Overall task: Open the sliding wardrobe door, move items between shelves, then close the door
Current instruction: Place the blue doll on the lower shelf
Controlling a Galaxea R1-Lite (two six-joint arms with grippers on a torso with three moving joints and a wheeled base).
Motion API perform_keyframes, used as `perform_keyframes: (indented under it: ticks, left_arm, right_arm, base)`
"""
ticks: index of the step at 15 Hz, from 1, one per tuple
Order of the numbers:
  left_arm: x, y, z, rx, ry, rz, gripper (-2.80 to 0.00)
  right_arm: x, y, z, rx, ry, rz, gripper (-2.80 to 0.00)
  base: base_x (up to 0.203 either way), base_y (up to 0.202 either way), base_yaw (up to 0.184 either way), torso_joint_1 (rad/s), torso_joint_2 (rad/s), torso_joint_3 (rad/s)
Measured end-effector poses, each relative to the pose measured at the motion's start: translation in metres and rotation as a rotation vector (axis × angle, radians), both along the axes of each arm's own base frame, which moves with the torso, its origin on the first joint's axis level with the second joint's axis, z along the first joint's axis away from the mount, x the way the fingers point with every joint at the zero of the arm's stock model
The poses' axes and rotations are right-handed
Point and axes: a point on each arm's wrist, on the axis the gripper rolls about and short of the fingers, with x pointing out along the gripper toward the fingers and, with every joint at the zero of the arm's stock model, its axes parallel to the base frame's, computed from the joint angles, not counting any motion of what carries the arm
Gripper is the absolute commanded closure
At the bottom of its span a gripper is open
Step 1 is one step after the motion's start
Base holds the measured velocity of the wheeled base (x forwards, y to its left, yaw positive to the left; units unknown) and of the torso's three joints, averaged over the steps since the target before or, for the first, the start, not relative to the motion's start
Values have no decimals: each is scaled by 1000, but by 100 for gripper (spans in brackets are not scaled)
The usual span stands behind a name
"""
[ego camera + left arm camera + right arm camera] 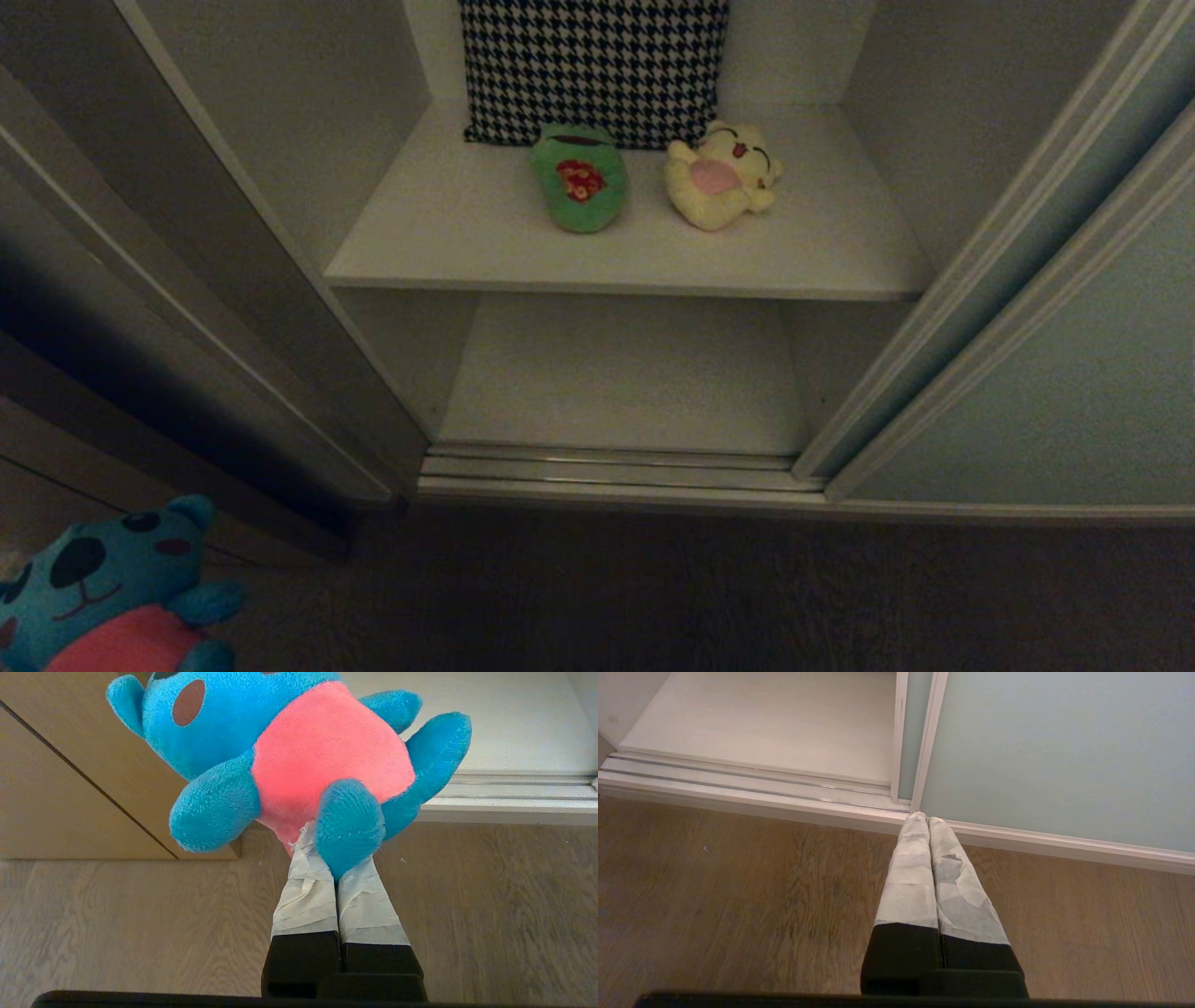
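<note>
Far left, low over the wooden floor (93, 933): blue plush toy (299, 751), pink belly, pinched by the left gripper (334, 858). The taped fingers (306, 896) are pressed together on a fold of fabric at the toy's underside, beside one foot. In the head view the toy (103, 597) shows only at the bottom-left corner, outside the wardrobe.

Judgement: very light, soft, fully compressible. A pinch on a fold holds, but the body hangs free and can swing; a grip across the belly would be steadier.

Centre: wardrobe open. Upper shelf (448, 243) carries the green frog (579, 177) and, just beside it but apart, the yellow plush (719, 173); both lie in front of the houndstooth cloth (597, 65). Lower shelf (625, 373) sits behind the silver floor rails (607, 467).

Judgement: both toys as light and squashy as the blue one, nap not slippery. Best taken from above across the middle of the body; limbs are too floppy.

Right: sliding wardrobe door (1074, 373) pushed aside. Right gripper (927, 821), tips together and empty, hangs over the floor near the door's bottom corner.

Judgement: the door is stiff, smooth and has no visible handle; push on its frame edge (927, 742).
</note>
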Motion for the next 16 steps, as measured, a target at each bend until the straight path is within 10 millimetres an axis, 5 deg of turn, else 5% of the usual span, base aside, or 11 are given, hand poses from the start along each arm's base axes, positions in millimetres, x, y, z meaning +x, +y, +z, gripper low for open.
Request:
perform_keyframes:
  ticks: [16]
  left_arm:
    - [0,0,0,-6,-4,-1,0]
  right_arm:
    - [0,0,0,0,1,0,0]
  base:
    - [0,0,0,1,2,-142]
